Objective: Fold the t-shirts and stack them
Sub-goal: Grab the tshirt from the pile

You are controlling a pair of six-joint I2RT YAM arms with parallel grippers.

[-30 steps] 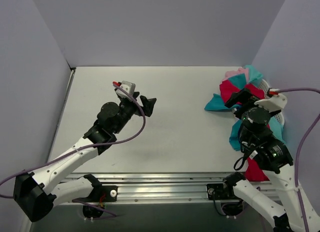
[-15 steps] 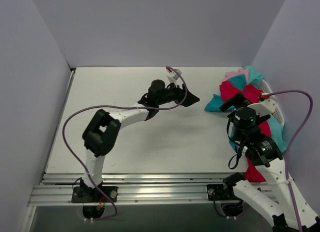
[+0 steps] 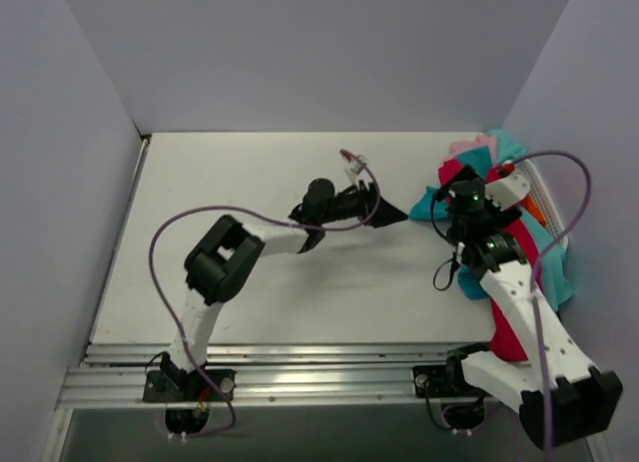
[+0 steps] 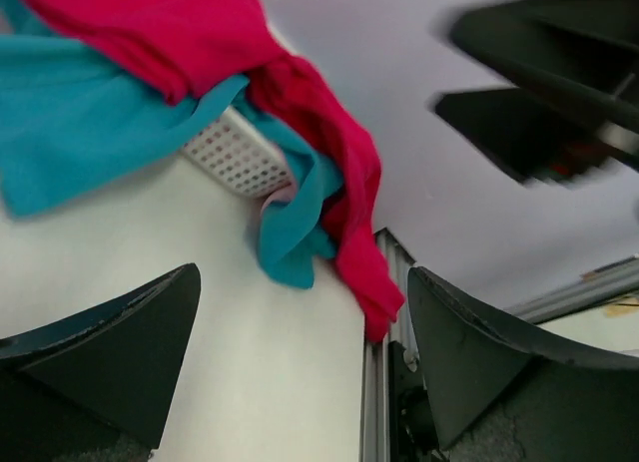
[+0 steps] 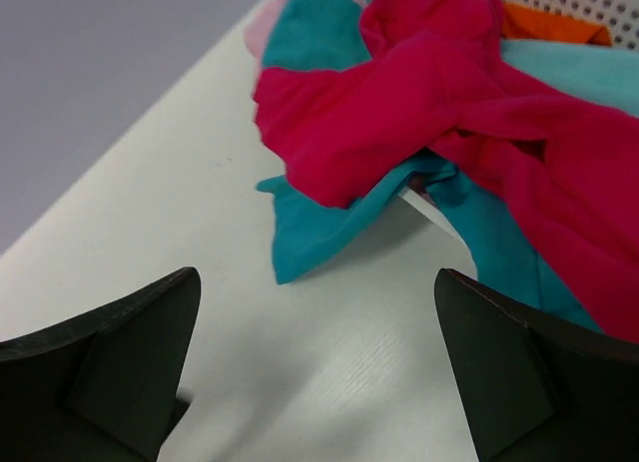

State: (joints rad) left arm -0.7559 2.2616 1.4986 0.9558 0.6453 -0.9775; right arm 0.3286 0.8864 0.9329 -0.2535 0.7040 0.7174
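A crimson t-shirt (image 5: 419, 113) and teal t-shirt (image 5: 319, 218) are draped over the rim of the white slotted basket (image 4: 235, 158) at the right edge of the table (image 3: 250, 183), faced by the left gripper (image 4: 303, 274) and right gripper (image 5: 318, 274), both spread wide with nothing held, bare tabletop stretching leftward.

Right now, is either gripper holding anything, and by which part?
Nothing held. Left gripper and right gripper are both open and empty, short of the t-shirts.
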